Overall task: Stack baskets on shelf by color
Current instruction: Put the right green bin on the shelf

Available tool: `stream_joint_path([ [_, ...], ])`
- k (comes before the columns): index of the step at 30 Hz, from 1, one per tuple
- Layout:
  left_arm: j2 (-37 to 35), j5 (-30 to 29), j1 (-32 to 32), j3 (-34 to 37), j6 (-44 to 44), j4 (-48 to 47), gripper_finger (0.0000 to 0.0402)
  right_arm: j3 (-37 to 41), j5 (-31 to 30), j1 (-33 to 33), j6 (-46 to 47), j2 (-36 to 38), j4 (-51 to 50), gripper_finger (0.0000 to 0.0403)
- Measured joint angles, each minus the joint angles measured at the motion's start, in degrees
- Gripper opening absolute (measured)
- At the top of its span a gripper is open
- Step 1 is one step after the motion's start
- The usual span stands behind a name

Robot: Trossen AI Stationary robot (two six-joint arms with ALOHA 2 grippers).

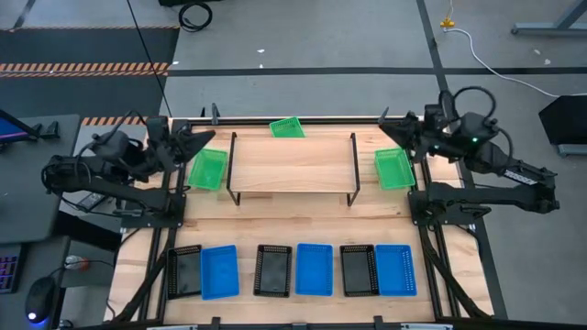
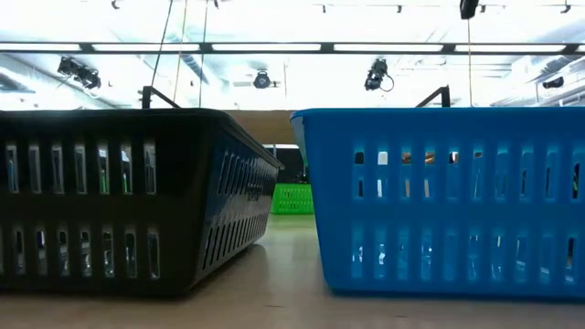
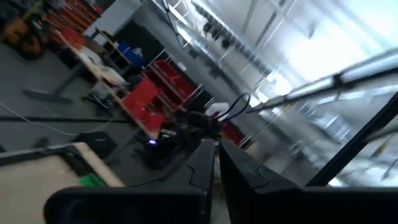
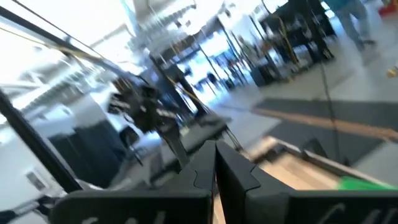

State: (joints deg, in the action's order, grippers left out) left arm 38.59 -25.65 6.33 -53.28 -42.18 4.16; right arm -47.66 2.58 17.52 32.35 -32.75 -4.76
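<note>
The shelf (image 1: pixel 292 165), a light plank on thin black legs, stands at mid-table. Three green baskets lie around it: one on its left (image 1: pixel 208 170), one on its right (image 1: pixel 394 169), and one at the far edge (image 1: pixel 287 127). Along the near edge, black baskets (image 1: pixel 184 271) and blue baskets (image 1: pixel 314 269) alternate; the low view shows a black one (image 2: pixel 128 201) and a blue one (image 2: pixel 448 201) close up. My left gripper (image 1: pixel 209 137) hovers shut above the far left corner. My right gripper (image 1: pixel 383 128) hovers shut above the far right corner. Both hold nothing.
The shelf's plank top is bare. Bare table (image 1: pixel 293 225) lies between the shelf and the near row of baskets. Both arm bases (image 1: pixel 151 215) stand at the table's sides. A desk with a mouse (image 1: pixel 37 298) stands beyond the left edge.
</note>
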Motion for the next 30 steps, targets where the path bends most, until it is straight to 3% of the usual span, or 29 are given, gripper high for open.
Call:
stream_joint_path([
  [8, 0.02, 0.34, 0.0, 0.0, 0.06, 1.71, 0.003, -0.03, -5.75, 2.76, 1.54, 0.06, -2.65, 0.0016],
  [13, -0.11, 2.82, 0.0, 0.0, 8.54, -0.35, 0.0032, -0.04, -11.11, 5.83, 3.11, -0.41, -21.56, 0.0025],
  [20, 0.88, 3.11, 0.03, 0.0, 8.51, -3.92, 0.0028, -0.02, -11.68, 7.76, 9.01, -3.09, -47.21, 0.0071],
  [25, 1.38, 5.44, 0.02, 0.0, 11.14, -10.64, 0.0032, -0.02, -9.06, 7.76, 11.65, -5.05, -59.01, 0.0122],
  [30, 1.61, 7.99, 0.0, 0.0, 4.71, -14.43, 0.0028, -0.02, -7.46, 7.76, 14.08, -8.04, -65.77, 0.017],
])
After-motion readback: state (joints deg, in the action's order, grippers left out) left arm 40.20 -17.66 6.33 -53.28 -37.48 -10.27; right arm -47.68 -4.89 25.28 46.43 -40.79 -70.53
